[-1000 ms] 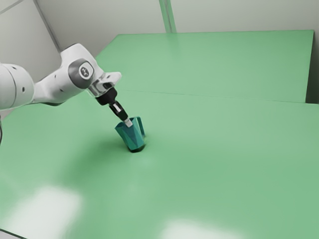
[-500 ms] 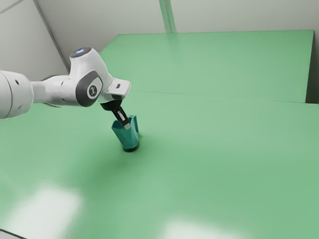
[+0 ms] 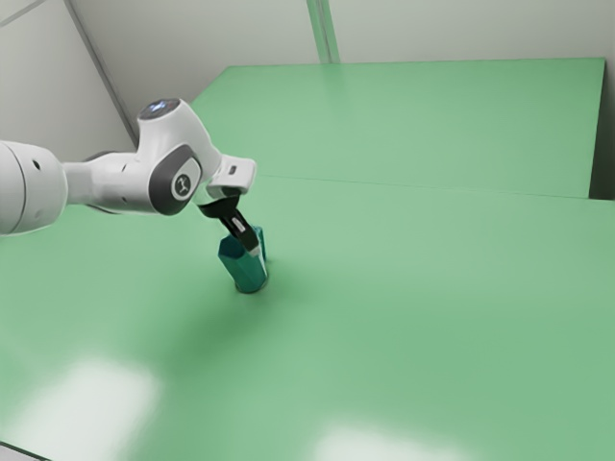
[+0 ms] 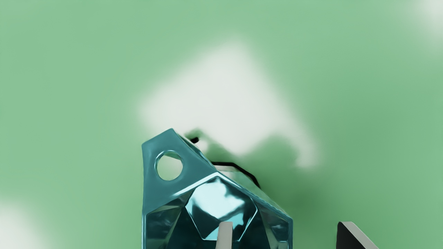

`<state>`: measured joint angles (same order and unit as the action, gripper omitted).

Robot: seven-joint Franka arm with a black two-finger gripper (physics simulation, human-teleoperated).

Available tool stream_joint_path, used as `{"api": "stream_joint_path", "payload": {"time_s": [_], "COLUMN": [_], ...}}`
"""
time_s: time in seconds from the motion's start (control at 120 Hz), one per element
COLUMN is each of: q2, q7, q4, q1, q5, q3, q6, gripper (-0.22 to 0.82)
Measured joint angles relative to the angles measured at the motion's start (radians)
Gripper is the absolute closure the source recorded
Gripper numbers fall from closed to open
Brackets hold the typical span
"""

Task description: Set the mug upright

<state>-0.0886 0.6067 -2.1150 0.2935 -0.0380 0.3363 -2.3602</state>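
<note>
Fingers (image 3: 256, 252) well open, straddling one wall of the mug (image 3: 244, 272). One tip is over or in the mouth, the other outside with a visible gap to that wall. Nothing clamped; contact at the inner tip, can't tell.

Mug is mouth up, base down on the bench (image 3: 432, 336); slight tilt, can't tell. It sits nearer the bench's far edge than the edge at the exterior view's lower left. Handle (image 4: 150, 186) juts from the mouth on the side away from the outer finger, well apart from it.

In the way: mug wall between the tips, handle if swinging round that side. The arm (image 3: 120, 182) reaches over the bench from the exterior view's left.

Room: long run of bench from the mug toward the exterior view's right, also down toward its lower edge. Second green surface (image 3: 432, 115) beyond the far edge, then pale wall (image 3: 461, 29) with a green strip (image 3: 324, 29). Glare patch (image 3: 86, 408) near the lower-left bench edge.
</note>
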Motion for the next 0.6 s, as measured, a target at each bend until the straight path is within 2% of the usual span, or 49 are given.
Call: {"api": "stream_joint_path", "payload": {"time_s": [0.175,0.325,0.533,0.567,0.6], "q2": [0.044,0.042,0.021,0.020,0.019], "q7": [-0.020,-0.109,-0.237,-0.255,-0.273], "q4": [0.057,0.227,0.447,0.488,0.523], "q1": [-0.001,-0.006,-0.009,-0.029,-0.075], "q5": [0.005,0.007,0.017,0.020,0.023], "q3": [0.010,0.009,-0.002,-0.017,-0.058], "q6": [0.047,0.216,0.448,0.487,0.527], "gripper": [0.13,0.06,0.02,0.02,0.02]}}
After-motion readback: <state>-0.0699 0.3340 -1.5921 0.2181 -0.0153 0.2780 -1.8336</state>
